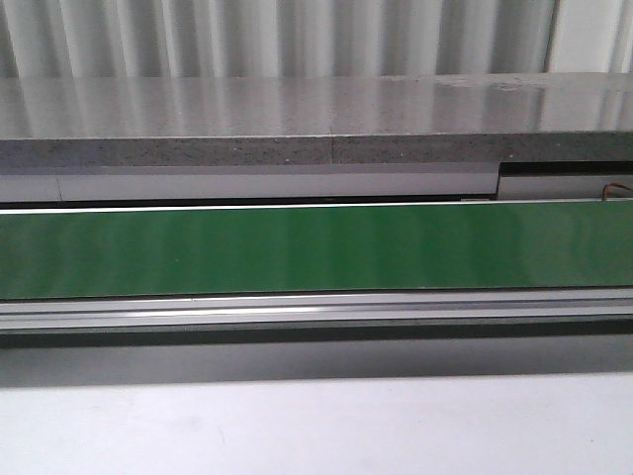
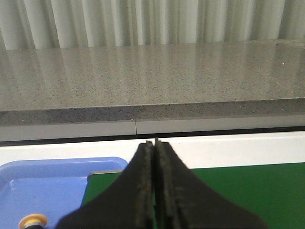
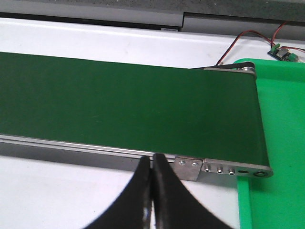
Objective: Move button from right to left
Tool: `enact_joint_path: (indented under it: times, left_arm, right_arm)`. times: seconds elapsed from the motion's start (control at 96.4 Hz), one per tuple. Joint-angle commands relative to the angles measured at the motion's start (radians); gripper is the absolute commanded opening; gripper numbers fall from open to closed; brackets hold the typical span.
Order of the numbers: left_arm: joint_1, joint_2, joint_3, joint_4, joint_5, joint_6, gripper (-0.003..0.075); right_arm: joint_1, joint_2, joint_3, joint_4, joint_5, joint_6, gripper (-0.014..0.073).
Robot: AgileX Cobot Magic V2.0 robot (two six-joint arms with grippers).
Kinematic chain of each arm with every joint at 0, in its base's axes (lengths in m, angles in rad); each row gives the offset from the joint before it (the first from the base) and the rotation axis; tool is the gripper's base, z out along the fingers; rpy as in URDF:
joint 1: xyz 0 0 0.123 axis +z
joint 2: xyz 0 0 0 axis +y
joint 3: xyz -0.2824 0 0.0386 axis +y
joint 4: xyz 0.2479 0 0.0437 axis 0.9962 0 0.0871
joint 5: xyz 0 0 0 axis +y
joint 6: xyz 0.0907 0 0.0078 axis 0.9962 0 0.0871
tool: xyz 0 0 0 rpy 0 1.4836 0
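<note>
A button with a round orange-yellow cap shows only partly, at the frame edge of the left wrist view, lying in a blue tray. My left gripper is shut and empty, above the left end of the green conveyor belt, beside the tray. My right gripper is shut and empty, over the white table just in front of the belt's near rail, close to its right end. Neither gripper shows in the front view.
The green belt runs across the front view with a metal rail in front. A green tray lies at the belt's right end, with a small circuit board and wires behind it. A grey stone ledge stands behind the belt.
</note>
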Motion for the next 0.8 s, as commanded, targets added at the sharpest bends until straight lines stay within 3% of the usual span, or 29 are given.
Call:
enact_joint_path:
  times: [0.0, 0.467, 0.788]
  left_arm:
    - [-0.007, -0.062, 0.036, 0.018, -0.106, -0.032, -0.002]
    - [-0.007, -0.46, 0.229, 0.025, -0.027, -0.032, -0.002]
    - [-0.007, -0.474, 0.29, 0.023, -0.031, -0.042, -0.002]
  right_arm:
    - [0.0, 0.003, -0.027, -0.001, -0.073, -0.009, -0.0067]
    - [0.0, 0.003, -0.027, -0.001, -0.073, -0.009, -0.0067]
    - [0.0, 0.004, -0.027, -0.001, -0.07, -0.009, -0.0067]
